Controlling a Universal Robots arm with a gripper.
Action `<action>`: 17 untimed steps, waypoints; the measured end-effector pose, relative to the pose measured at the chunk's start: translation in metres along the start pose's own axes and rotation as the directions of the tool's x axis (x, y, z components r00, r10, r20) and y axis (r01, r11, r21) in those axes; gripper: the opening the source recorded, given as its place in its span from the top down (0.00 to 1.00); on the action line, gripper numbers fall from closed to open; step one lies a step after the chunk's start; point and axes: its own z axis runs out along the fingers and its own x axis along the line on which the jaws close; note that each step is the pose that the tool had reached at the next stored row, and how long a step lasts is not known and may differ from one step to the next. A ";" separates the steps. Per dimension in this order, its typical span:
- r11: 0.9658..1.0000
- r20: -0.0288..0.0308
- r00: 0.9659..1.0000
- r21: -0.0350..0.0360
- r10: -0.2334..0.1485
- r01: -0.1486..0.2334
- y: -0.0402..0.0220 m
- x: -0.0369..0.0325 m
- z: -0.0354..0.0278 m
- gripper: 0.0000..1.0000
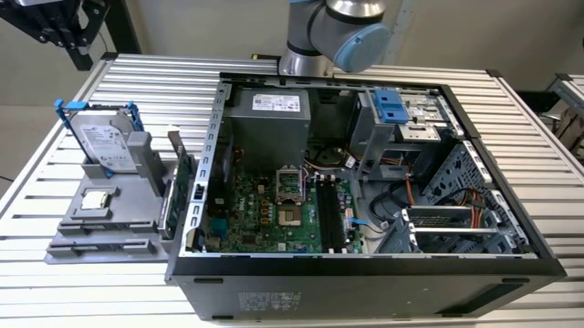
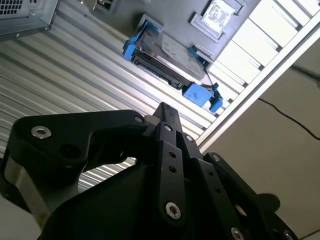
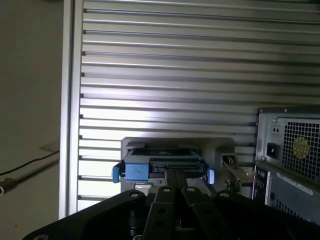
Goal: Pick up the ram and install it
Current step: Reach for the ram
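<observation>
Gripper (image 3: pixel 175 174) fully closed, holding nothing. Ram (image 1: pixel 185 179) sits in the long grey holders at left in the exterior view, at the front of the grey tray.

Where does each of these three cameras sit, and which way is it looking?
Exterior view: off the arm, high above the slatted table, looking down into the open computer case; the arm shows at the top.
First wrist view: on the wrist, looking past the closed black jaws at the hard drive, seen edge-on.
Second wrist view: on the wrist, behind the jaws, looking over them at the same hard drive.
Shared: all three show the hard drive.
</observation>
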 end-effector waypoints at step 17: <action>1.000 0.000 1.000 0.000 0.000 0.000 -0.0516 0.0024 -0.0023 1.00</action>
